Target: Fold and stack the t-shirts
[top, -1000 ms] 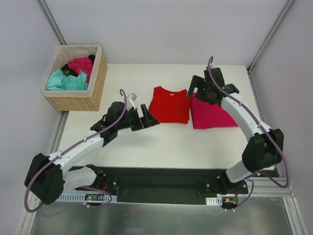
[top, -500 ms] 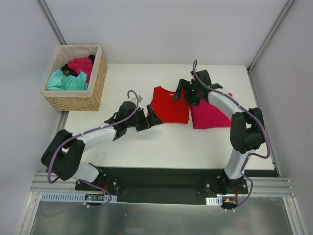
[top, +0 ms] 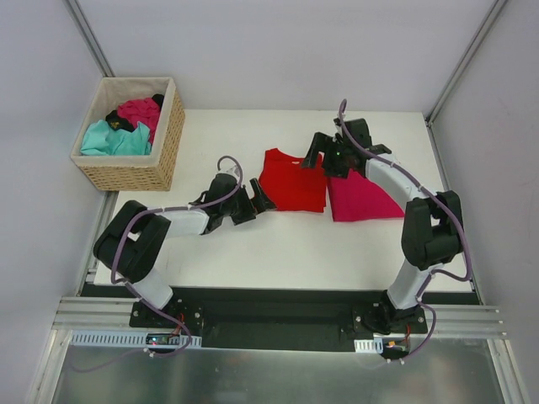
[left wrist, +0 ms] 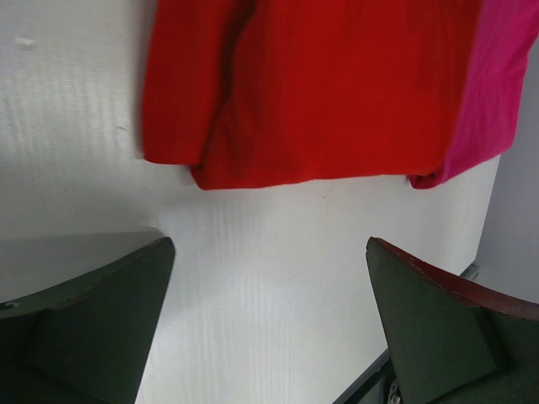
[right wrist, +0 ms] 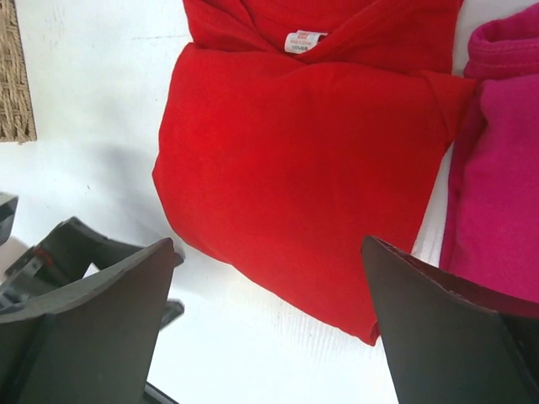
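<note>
Shirts from above: the folded red t-shirt (top: 292,180) lies at centre, with the crimson t-shirt (top: 364,198) touching it at 3 o'clock. The wicker basket (top: 135,175) sits at 10 o'clock.

Left wrist: left gripper (left wrist: 269,252) jaws spread, empty, red cloth at 12 o'clock.

Right wrist: right gripper (right wrist: 269,252) jaws spread, empty, above the red t-shirt, crimson at 3 o'clock.

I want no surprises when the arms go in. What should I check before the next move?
1. Left claw open, empty: ok.
2. Right claw open, empty: ok.
3. Red shirt folded flat: ok.
4. Crimson shirt folded: ok.
5. The two stacked: not ok, side by side.
6. Basket emptied: not ok, teal shirt and magenta shirt inside.
</note>
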Motion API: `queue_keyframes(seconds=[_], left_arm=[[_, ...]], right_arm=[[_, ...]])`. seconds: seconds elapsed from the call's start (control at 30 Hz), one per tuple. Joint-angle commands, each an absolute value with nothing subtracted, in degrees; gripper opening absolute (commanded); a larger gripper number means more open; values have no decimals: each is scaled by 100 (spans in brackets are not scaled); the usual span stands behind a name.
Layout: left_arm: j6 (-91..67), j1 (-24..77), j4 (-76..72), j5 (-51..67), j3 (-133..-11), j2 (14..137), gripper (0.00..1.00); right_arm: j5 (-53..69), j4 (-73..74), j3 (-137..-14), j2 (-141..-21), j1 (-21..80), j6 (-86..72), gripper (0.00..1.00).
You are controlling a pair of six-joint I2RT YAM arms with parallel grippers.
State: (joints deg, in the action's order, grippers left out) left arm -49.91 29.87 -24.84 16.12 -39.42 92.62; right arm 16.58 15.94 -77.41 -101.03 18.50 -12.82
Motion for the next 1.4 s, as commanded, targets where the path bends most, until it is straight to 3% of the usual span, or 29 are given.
queue_keyframes(seconds=[0.0, 0.57, 0.87, 1.37], left_arm=[[-4983, 2760, -2847, 1397, -3964, 9544, 99], [-5168, 2628, -3243, 1573, -4280, 10336, 99], [-5115, 2584, -3076, 1617, -4289, 10248, 99], [-5159, 2584, -1223, 1002, -4034, 9642, 99]], right_arm=[[1854, 1363, -7664, -9879, 1854, -1195, 97], [3049, -167, -7471, -11055, 2021, -2074, 97], [2918, -457, -7234, -11654, 2153, -2215, 97], [2865, -659, -7093, -11813, 2312, -2276, 97]])
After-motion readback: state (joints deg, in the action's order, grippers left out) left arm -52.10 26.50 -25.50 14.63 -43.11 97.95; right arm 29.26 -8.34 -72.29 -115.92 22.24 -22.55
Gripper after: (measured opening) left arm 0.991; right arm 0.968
